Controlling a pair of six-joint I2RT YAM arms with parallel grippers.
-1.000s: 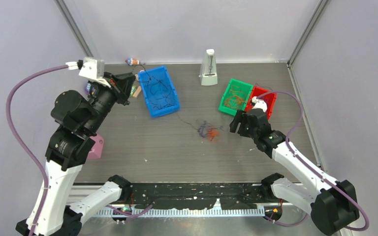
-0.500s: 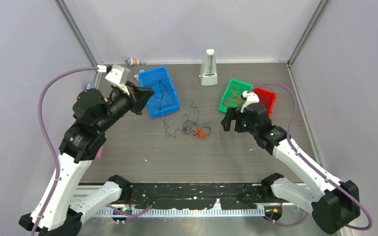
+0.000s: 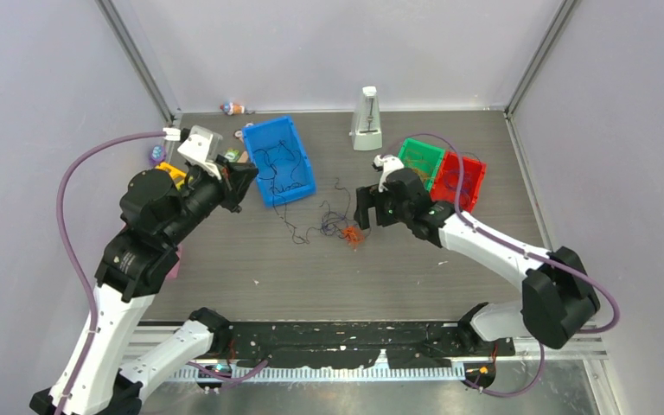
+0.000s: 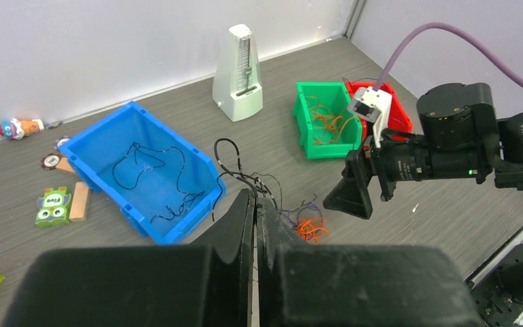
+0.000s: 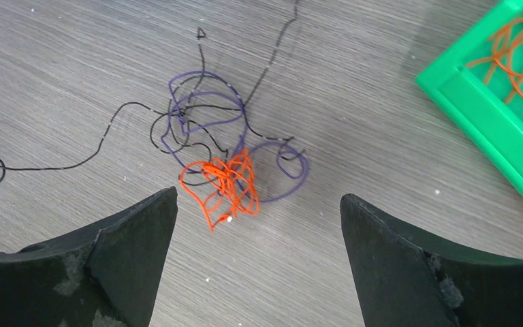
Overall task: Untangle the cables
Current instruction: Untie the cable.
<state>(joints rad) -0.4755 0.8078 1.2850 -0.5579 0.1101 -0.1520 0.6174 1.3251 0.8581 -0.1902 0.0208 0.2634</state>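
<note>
- 2 grippers are mine. My right gripper (image 5: 259,197) is spread wide and hangs over the tangle, touching nothing. My left gripper (image 4: 254,199) is closed tight near the blue bin (image 3: 303,177); I cannot tell whether a black strand is caught in it.
- 1 tangle of cables (image 3: 346,226) lies on the desk (image 3: 398,268), between the blue bin and the green bin (image 3: 411,149), in front of the 1 metronome (image 3: 366,119).
- It has 3 colours: an orange knot, purple loops and black strands.
- Its long axis runs left to right across the desk. The orange knot sits at the right end under my right gripper, and black strands trail left toward the blue bin's near corner.
- There are 3 bins. The blue bin holds black strands and the green bin holds orange ones. The red bin (image 3: 475,173) seems to hold thin dark ones.
</note>
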